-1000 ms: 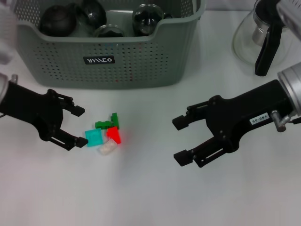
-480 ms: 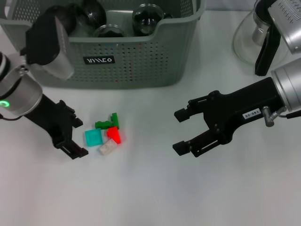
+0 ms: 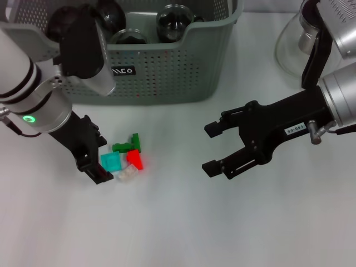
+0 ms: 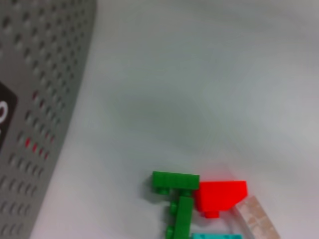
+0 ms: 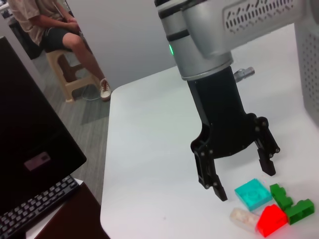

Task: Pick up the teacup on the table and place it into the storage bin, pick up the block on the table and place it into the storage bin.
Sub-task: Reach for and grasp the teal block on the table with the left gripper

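A small cluster of blocks lies on the white table in front of the storage bin [image 3: 167, 72]: teal [image 3: 110, 161], green [image 3: 128, 146], red [image 3: 134, 159] and a clear one [image 3: 127, 174]. My left gripper [image 3: 102, 160] is open and low beside them, its fingers straddling the teal block's left side. The right wrist view shows this left gripper [image 5: 244, 180] open, just short of the teal block [image 5: 253, 193]. Over bare table to the right, my right gripper [image 3: 208, 149] hangs open and empty. Dark round teacups [image 3: 174, 22] sit inside the bin.
A glass teapot [image 3: 303, 44] with a black handle stands at the back right, behind my right arm. The bin's perforated wall [image 4: 40, 99] is close behind the blocks. The table edge [image 5: 107, 164] drops off beyond my left arm.
My left arm has swung in over the bin's front, and its gripper has turned and moved right up to the teal block. The right gripper has shifted only slightly.
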{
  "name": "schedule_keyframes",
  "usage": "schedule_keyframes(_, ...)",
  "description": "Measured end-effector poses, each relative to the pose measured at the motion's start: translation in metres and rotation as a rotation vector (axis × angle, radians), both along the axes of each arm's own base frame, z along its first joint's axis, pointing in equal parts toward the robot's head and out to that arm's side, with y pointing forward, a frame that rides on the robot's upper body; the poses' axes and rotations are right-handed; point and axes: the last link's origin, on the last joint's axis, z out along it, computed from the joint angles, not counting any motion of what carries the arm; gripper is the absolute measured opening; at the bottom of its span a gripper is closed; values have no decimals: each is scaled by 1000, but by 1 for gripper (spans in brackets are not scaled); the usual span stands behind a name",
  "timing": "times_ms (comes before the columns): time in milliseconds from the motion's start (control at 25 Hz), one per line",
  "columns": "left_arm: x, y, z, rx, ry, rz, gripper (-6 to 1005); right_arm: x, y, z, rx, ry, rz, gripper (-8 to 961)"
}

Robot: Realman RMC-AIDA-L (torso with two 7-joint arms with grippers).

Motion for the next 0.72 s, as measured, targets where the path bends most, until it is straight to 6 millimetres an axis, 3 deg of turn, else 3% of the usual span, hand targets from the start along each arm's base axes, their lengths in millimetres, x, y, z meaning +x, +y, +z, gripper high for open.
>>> schedule_keyframes(720,1,-2,-12,-8,34,13,858,-1,3,0,20,3,2,944)
